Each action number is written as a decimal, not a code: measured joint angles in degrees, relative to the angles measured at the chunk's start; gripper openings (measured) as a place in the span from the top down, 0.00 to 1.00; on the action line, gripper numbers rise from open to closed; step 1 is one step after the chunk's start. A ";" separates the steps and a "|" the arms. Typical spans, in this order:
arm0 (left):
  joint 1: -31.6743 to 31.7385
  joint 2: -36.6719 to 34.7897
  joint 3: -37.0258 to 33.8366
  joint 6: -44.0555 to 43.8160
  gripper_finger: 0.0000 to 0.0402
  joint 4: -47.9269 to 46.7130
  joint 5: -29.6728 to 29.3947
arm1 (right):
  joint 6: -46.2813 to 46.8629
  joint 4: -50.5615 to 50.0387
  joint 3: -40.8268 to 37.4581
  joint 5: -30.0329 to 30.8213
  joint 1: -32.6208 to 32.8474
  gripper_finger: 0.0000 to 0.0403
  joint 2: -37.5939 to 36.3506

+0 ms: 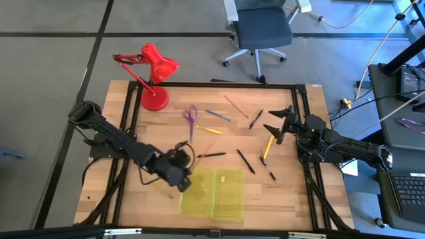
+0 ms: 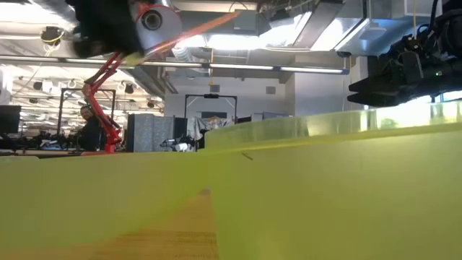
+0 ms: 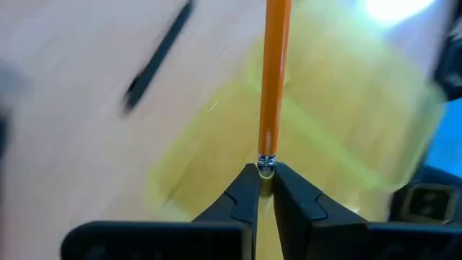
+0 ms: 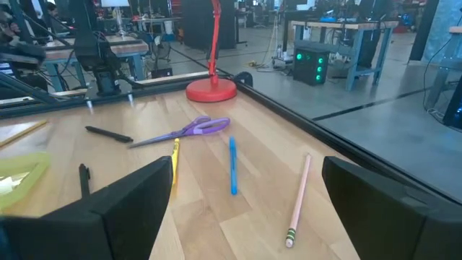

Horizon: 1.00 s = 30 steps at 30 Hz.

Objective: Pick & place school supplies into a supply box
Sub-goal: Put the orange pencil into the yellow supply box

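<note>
My left gripper [image 3: 266, 179] is shut on an orange pencil [image 3: 275, 65] and hovers at the left edge of the supply box [image 1: 214, 194]. The box is a flat translucent yellow-green case lying open near the table's near edge, and it fills the low view [image 2: 325, 188]. My right gripper [image 1: 281, 123] waits open above the table's right part, touching nothing. Purple scissors [image 1: 191, 116], a blue pen [image 1: 217, 115], a yellow pencil [image 1: 209, 130], a tan pencil [image 1: 234, 105], a yellow pen [image 1: 268, 146] and several black pens lie flat on the wood. My left gripper pinches the orange pencil between its two fingertips at the metal ferrule end [image 3: 266, 162]. The pencil sticks out crosswise to the fingers, up and away toward the table's far side. It is lifted clear, and in the low view it slants upward [image 2: 198, 30] above the case.
A red desk lamp [image 1: 155, 73] stands at the table's far left corner. Loose pens lie spread across the middle and right of the table, between the two arms. In the right wrist view the scissors [image 4: 184, 131] and blue pen [image 4: 232, 165] lie ahead of the open fingers.
</note>
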 joint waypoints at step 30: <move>-0.13 35.60 30.04 -29.11 0.96 4.55 22.22 | 0.24 -1.10 0.00 -1.51 0.03 0.11 -0.02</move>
